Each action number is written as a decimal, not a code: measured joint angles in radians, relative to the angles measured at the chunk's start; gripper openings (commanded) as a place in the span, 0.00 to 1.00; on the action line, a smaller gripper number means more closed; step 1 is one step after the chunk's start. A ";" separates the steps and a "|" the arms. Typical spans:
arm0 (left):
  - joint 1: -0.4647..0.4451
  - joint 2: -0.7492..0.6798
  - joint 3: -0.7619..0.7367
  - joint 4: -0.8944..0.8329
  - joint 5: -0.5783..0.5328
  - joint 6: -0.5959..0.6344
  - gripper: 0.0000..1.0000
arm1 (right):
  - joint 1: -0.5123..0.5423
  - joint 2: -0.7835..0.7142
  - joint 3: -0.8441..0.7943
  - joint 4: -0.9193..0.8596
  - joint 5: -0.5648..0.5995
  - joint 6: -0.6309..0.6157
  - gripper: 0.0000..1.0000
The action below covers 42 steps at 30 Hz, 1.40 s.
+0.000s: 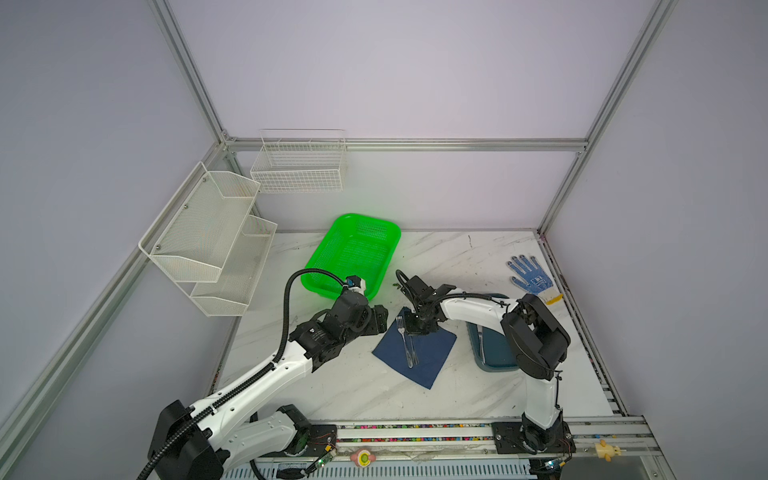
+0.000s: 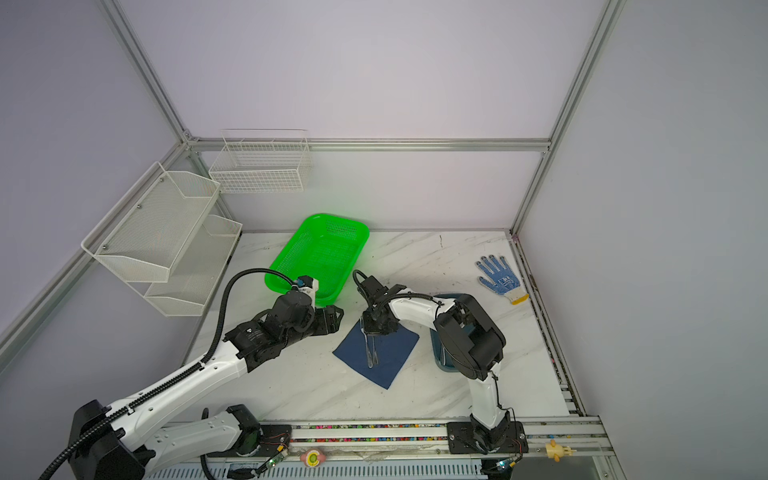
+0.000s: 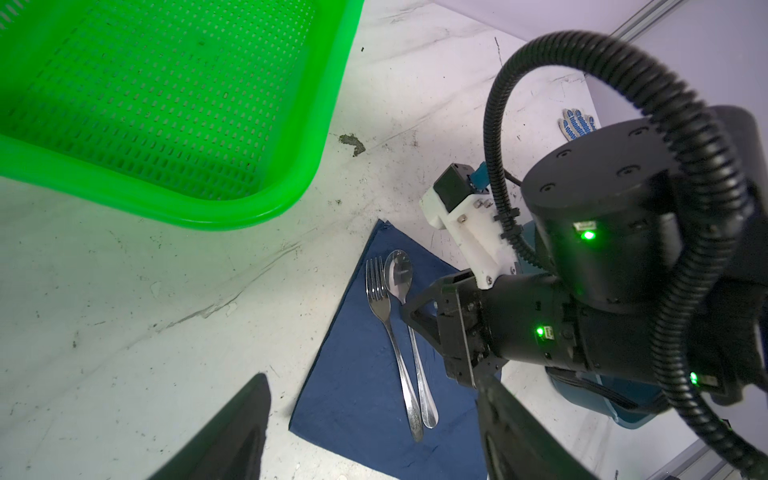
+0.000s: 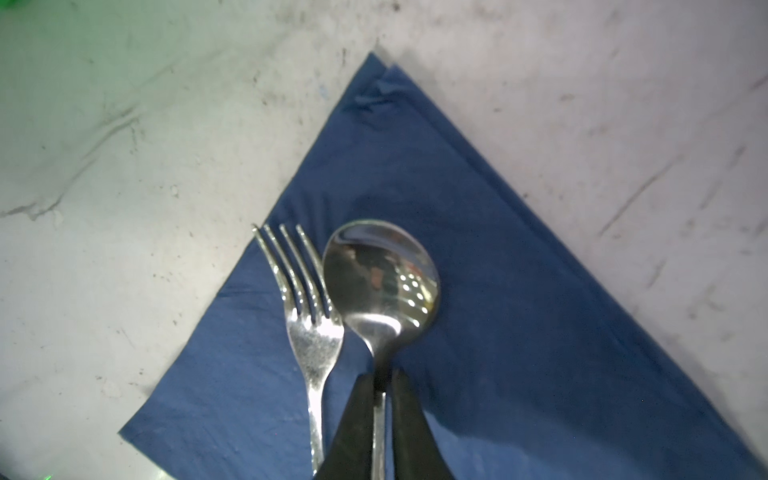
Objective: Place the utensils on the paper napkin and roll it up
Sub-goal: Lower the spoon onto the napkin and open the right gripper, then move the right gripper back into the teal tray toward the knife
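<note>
- At the desk's middle: paper napkin [image 1: 434,353], with fork [image 4: 313,336] and spoon [image 4: 382,274] on it.
- Right gripper [image 4: 380,374] narrow around spoon handle; grip unclear.
- Left gripper [image 1: 379,319] wide, empty, beside napkin.

arms [image 1: 291,365]: white shells, black joints | cables [image 1: 286,307]: black ribbed conduit | LEDs [image 3: 588,235]: green

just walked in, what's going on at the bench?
The right pincer straddles the handle of the spoon, which lies on the navy napkin beside the fork; can't tell if it's clamped or loose. The left pincer is open and empty, near the green basket. The napkin is flat, not yet rolled.
</note>
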 measured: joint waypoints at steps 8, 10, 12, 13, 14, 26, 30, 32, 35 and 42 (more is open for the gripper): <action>0.001 0.004 -0.002 0.000 0.009 0.000 0.78 | 0.000 0.000 0.000 0.018 -0.014 0.005 0.17; 0.001 0.005 -0.002 0.000 0.010 0.000 0.78 | 0.000 0.000 -0.003 0.028 -0.020 0.005 0.17; 0.001 0.005 -0.002 0.000 0.013 0.000 0.78 | 0.000 0.000 -0.010 0.037 -0.025 0.005 0.17; 0.001 0.005 -0.002 0.000 0.014 0.000 0.78 | 0.000 -0.001 -0.014 0.042 -0.027 0.005 0.17; 0.001 0.005 -0.002 0.000 0.015 0.001 0.79 | 0.000 -0.002 -0.016 0.044 -0.027 0.005 0.18; 0.001 0.025 -0.002 0.036 0.085 0.033 0.80 | -0.003 -0.113 -0.021 -0.015 0.076 0.027 0.19; 0.002 0.064 -0.002 0.070 0.124 0.038 0.80 | -0.031 -0.259 -0.045 -0.039 0.163 0.053 0.20; 0.002 0.087 -0.002 0.084 0.145 0.038 0.79 | -0.063 -0.335 -0.068 -0.049 0.200 0.067 0.20; 0.000 0.126 -0.002 0.105 0.183 0.038 0.79 | -0.132 -0.442 -0.114 -0.063 0.240 0.082 0.20; -0.038 0.213 0.002 0.151 0.248 0.048 0.78 | -0.371 -0.666 -0.303 -0.087 0.239 0.095 0.21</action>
